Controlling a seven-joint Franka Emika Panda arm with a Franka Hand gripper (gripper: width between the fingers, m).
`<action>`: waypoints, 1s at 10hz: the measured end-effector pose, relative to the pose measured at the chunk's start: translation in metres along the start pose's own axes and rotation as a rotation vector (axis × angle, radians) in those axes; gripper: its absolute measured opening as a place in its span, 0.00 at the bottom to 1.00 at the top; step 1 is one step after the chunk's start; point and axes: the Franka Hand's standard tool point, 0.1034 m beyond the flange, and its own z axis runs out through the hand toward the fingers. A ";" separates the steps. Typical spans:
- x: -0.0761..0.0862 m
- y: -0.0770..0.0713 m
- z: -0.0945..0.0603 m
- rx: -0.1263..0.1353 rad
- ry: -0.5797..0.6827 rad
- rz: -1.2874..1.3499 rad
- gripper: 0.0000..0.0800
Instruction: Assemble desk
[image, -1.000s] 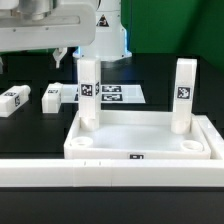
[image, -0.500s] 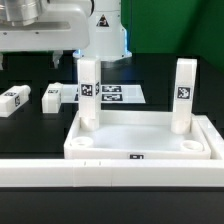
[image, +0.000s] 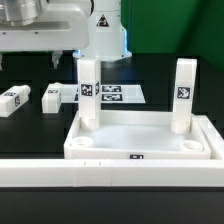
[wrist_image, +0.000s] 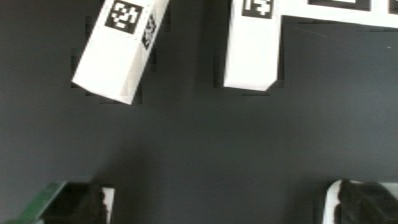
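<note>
The white rimmed tabletop (image: 140, 137) lies upside down behind the long bar, with two white tagged legs standing upright in its far corner sockets (image: 88, 92) (image: 183, 95). Two loose legs lie on the black table at the exterior view's left (image: 12, 101) (image: 54, 96). They also show in the wrist view (wrist_image: 121, 50) (wrist_image: 254, 42). My gripper (image: 55, 58) hangs above the loose legs. In the wrist view my gripper (wrist_image: 217, 205) is open wide and empty, with fingers (wrist_image: 86, 203) over bare table short of both legs.
The marker board (image: 115, 93) lies flat behind the tabletop. A long white bar (image: 110, 175) spans the foreground. The robot base (image: 100, 35) stands at the back.
The arm shifted a little toward the exterior view's left a second ago, and is still moving. The legs and tabletop have not moved.
</note>
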 end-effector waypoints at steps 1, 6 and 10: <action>-0.005 -0.004 0.011 0.003 -0.002 0.003 0.81; -0.016 -0.012 0.023 0.022 -0.045 0.008 0.81; -0.029 -0.019 0.023 0.056 -0.193 0.007 0.81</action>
